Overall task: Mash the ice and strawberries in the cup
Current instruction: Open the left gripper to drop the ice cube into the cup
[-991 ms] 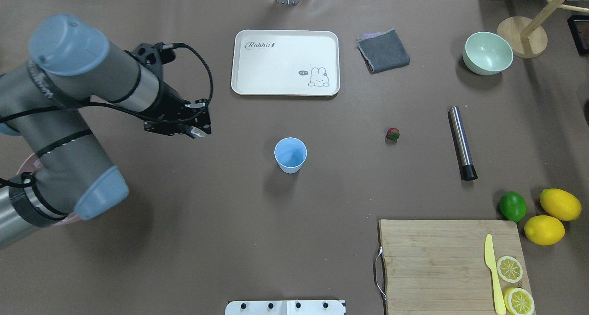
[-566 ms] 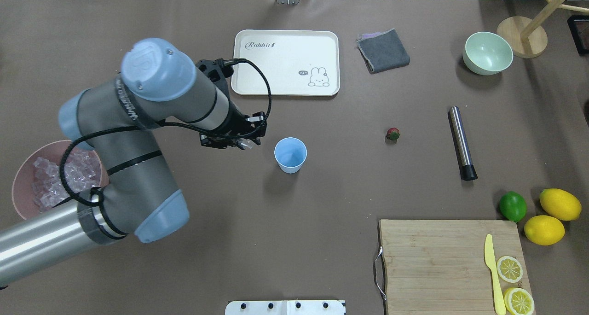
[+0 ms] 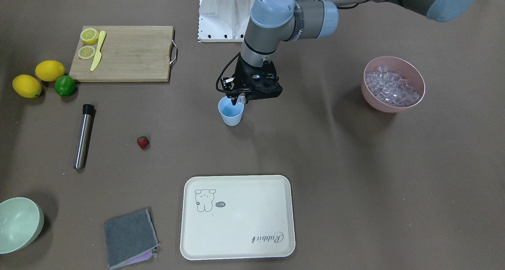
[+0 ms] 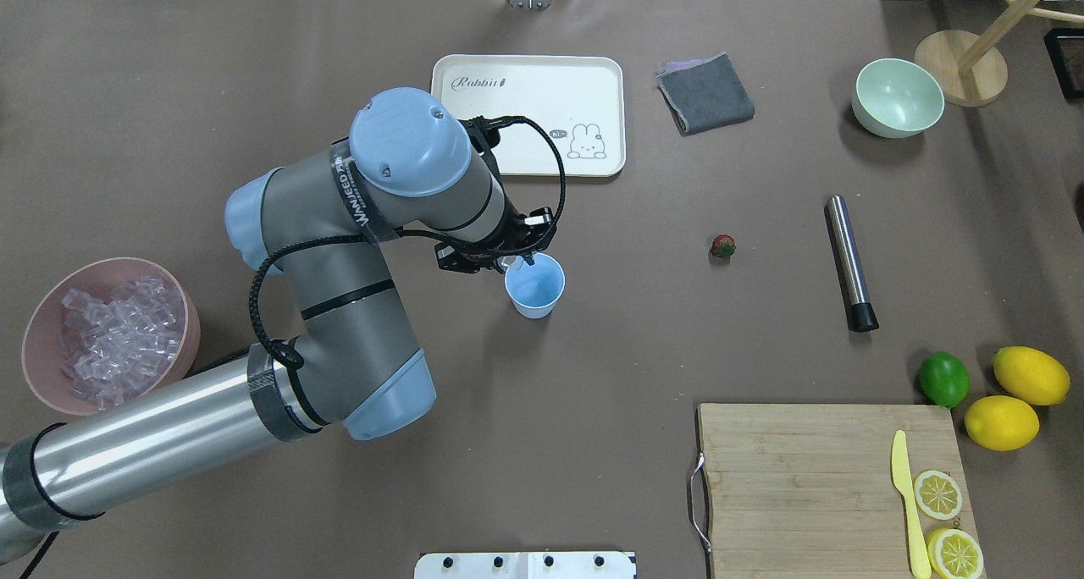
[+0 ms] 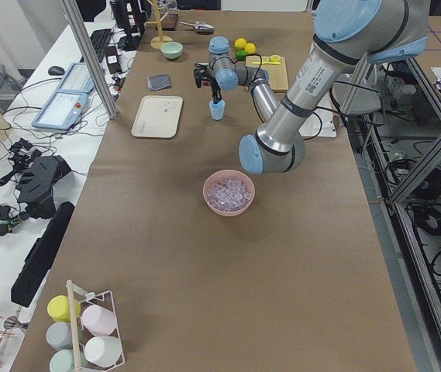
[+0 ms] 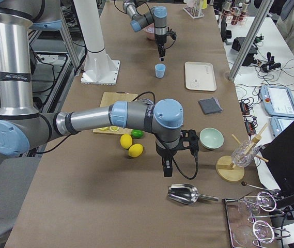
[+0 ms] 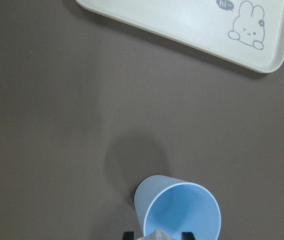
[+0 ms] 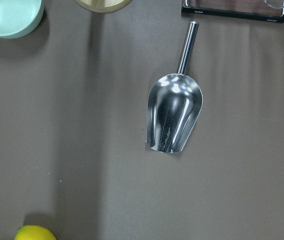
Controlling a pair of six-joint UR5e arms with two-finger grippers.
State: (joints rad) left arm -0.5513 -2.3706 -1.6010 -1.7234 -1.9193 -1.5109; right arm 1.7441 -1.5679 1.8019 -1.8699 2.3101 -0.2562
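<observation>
At the left end, a pink bowl (image 4: pixel 193 342) holds the ice (image 4: pixel 114 342), a heap of small clear cubes with a faint lilac tint. From that side the left arm (image 4: pixel 322 308) reaches to the middle of the worktop (image 4: pixel 525 443). The left jaws are clamped on a single ice cube (image 7: pixel 156 236), held just above the rim of the cup (image 4: pixel 534 285) on the arm's side.

The cup is a plain light-blue tumbler narrowing to its base. It stands upright, and its inside looks empty. The task therefore seems barely begun, with this cube not yet dropped in.

Further right, the strawberry (image 4: pixel 722 245), small and red with a green cap, lies alone on the worktop, well apart from the cup. It has yet to go in. Beyond it lies a metal rod with a black tip (image 4: pixel 849 261), probably the masher, so no mashing has started.

Past the right end, the right arm (image 6: pixel 136 116) hangs near a metal scoop (image 8: pixel 173 112). Whether the right jaws are apart or together I cannot tell.
</observation>
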